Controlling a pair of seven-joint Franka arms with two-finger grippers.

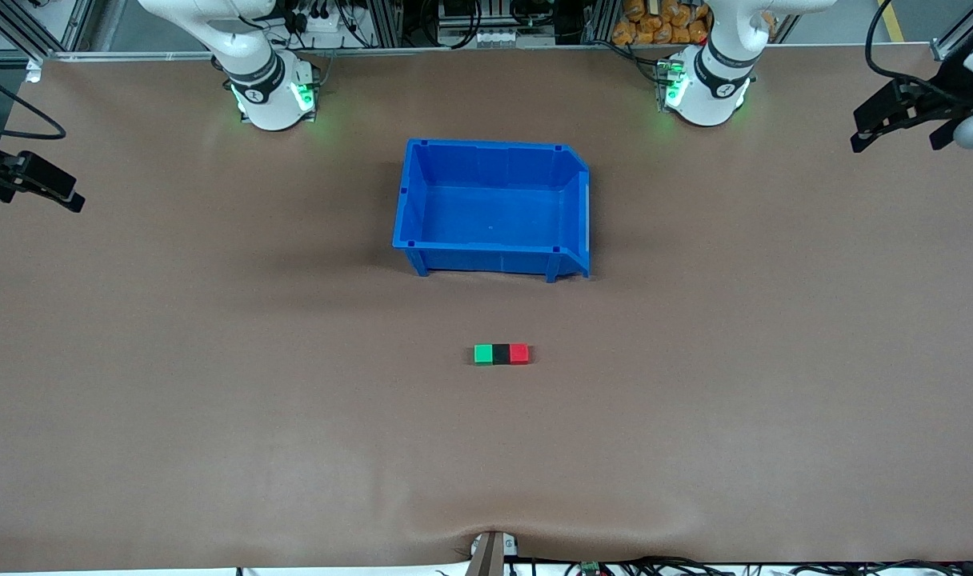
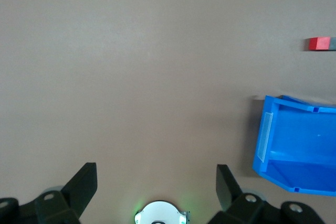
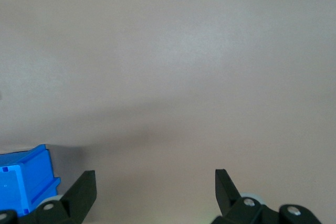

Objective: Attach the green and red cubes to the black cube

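A green cube (image 1: 482,354), a black cube (image 1: 501,354) and a red cube (image 1: 519,354) lie touching in one row on the brown table, the black one in the middle. The green one is at the right arm's end of the row, the red one at the left arm's end. The left wrist view shows the red cube (image 2: 318,43) with a sliver of the black cube (image 2: 332,43) at its edge. My left gripper (image 1: 858,128) (image 2: 156,179) is open and empty, high above the left arm's end of the table. My right gripper (image 1: 72,198) (image 3: 155,182) is open and empty above the right arm's end.
A large blue bin (image 1: 486,260) stands empty at mid-table, farther from the front camera than the cube row. It shows in the left wrist view (image 2: 286,174) and a corner of it in the right wrist view (image 3: 23,179). Both arm bases stand along the table's back edge.
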